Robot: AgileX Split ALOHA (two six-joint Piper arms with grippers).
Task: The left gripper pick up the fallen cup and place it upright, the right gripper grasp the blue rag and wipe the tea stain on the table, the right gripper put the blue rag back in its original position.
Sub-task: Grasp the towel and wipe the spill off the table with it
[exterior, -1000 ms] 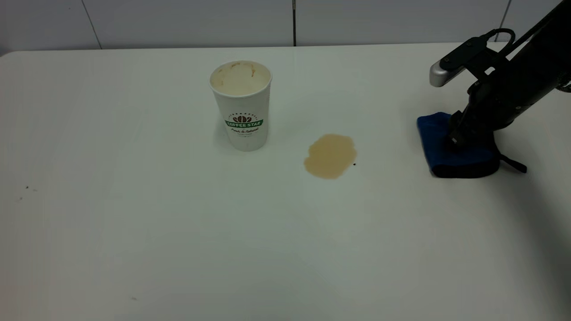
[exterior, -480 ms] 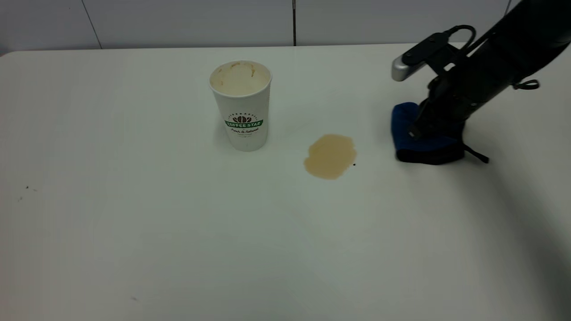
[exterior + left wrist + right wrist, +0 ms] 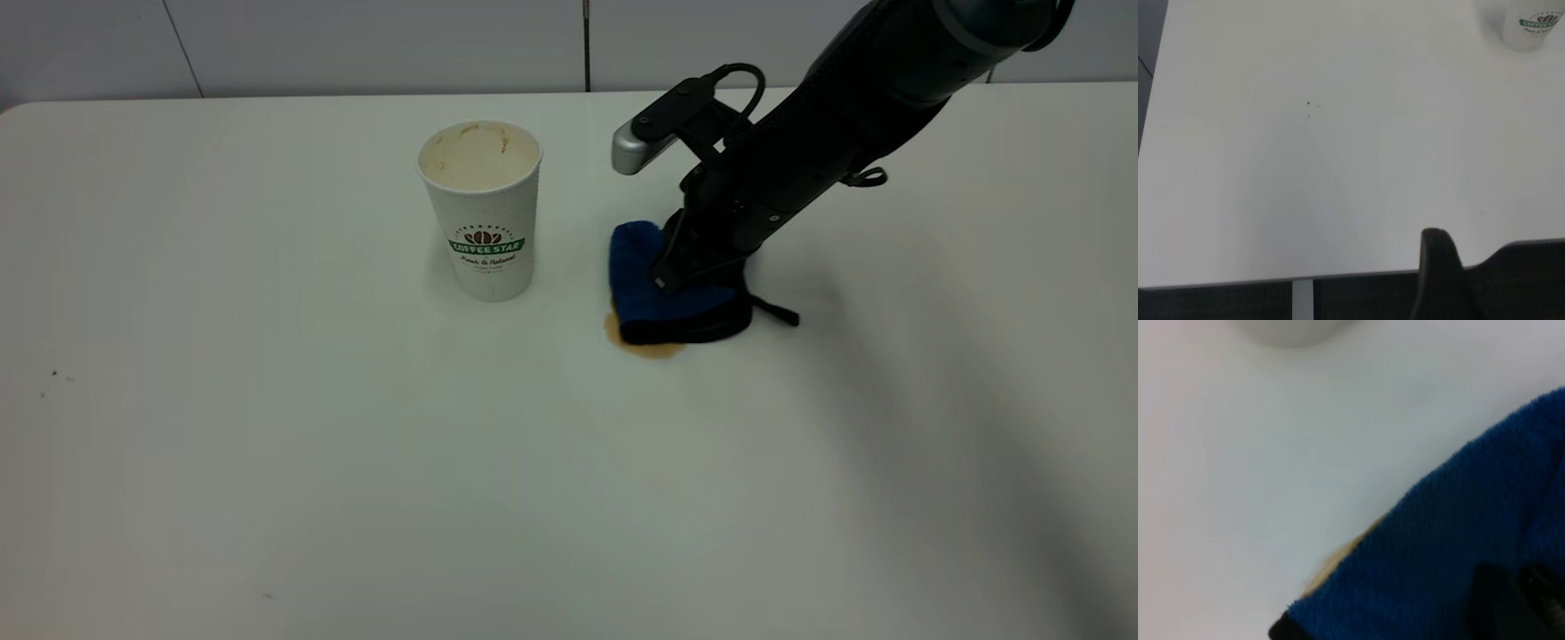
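Note:
The cup (image 3: 480,213) stands upright on the table (image 3: 267,462), left of centre; its base also shows in the right wrist view (image 3: 1288,330). My right gripper (image 3: 677,271) is shut on the blue rag (image 3: 645,298) and presses it down on the tea stain (image 3: 645,348). Only a brown sliver of the stain shows at the rag's front-left edge. In the right wrist view the rag (image 3: 1451,553) fills the corner, with the stain's edge (image 3: 1338,561) beside it. My left gripper (image 3: 1438,280) is parked past the table's near edge, far from the cup (image 3: 1531,27).
A grey tiled wall (image 3: 356,44) runs behind the table. The rag's black loop tail (image 3: 775,311) trails to the right. Tiny dark specks (image 3: 53,374) lie at the far left of the table.
My right gripper has slid the blue rag leftward from the table's right side onto the tea stain, covering most of it. The cup has not moved.

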